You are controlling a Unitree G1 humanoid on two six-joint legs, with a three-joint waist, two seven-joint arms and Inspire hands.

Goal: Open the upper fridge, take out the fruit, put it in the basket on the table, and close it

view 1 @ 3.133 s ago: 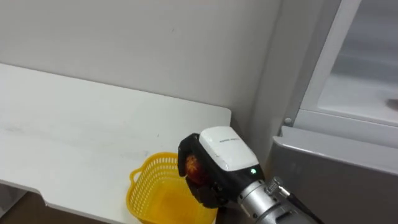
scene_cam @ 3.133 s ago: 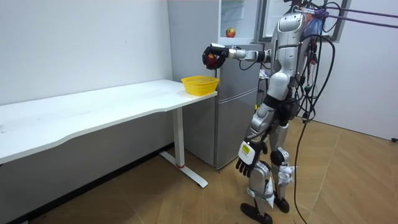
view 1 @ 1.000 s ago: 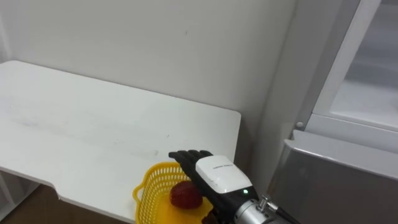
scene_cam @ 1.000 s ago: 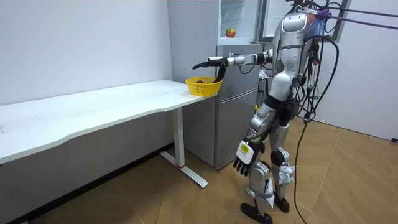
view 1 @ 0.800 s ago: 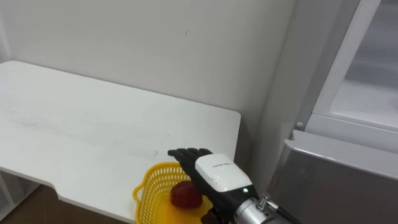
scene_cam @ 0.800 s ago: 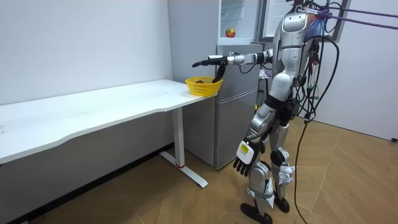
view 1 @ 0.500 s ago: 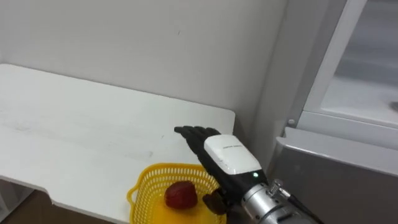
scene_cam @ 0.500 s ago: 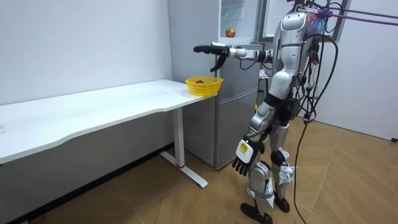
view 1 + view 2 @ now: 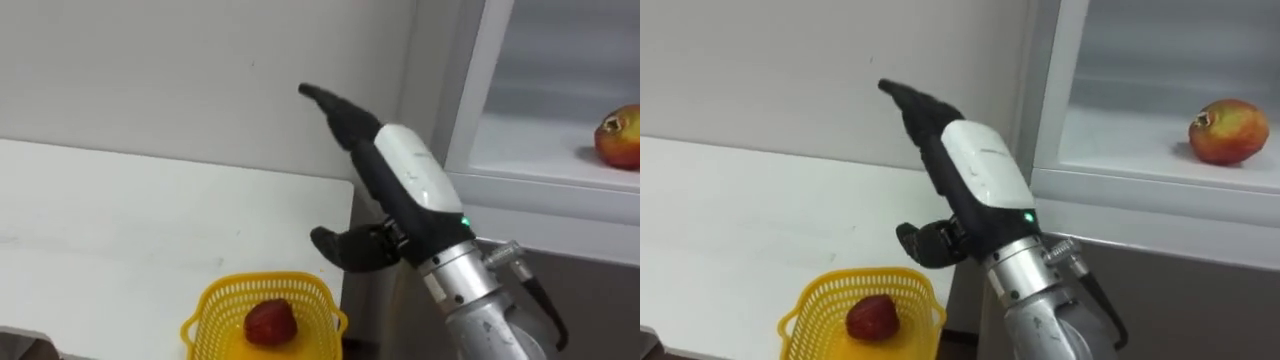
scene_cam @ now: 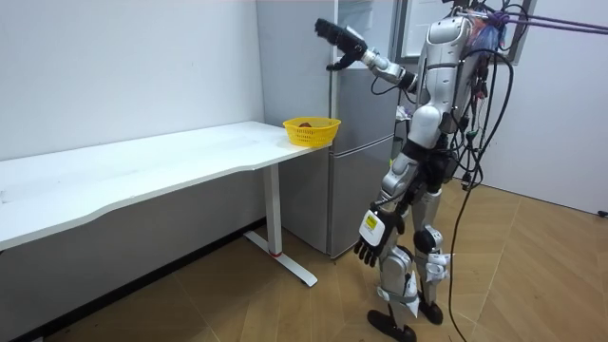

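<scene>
Right hand: the robot's right hand (image 9: 975,185) is raised high above the yellow plastic mesh basket (image 9: 210,305), fingers straight and together, thumb bent apart beneath the palm; it has hold of nothing.
Hand's direction: the fingers (image 9: 335,110) point up and away from the basket, toward the plain wall behind it.
Fruit in basket: a dark red roundish fruit (image 9: 268,322) lies on the basket's floor, about in its middle. It looks a little wider than tall, but which way it points I cannot tell.
Fruit on shelf: a red-and-yellow round fruit (image 9: 1228,131) sits higher than the basket and well off to its right, on the white shelf (image 9: 1120,150) of the grey fridge's (image 10: 366,171) open upper compartment. Its long axis lies level, with a small dark nub facing the basket's side.
Basket: upright on the corner of the white table (image 9: 100,220), at the edge nearest the fridge.
Left hand: the left hand (image 10: 372,237) hangs by the thigh, far below the basket, fingers loose and empty as far as the room view shows.
Stance: the robot stands upright, the basket ahead on its left.
</scene>
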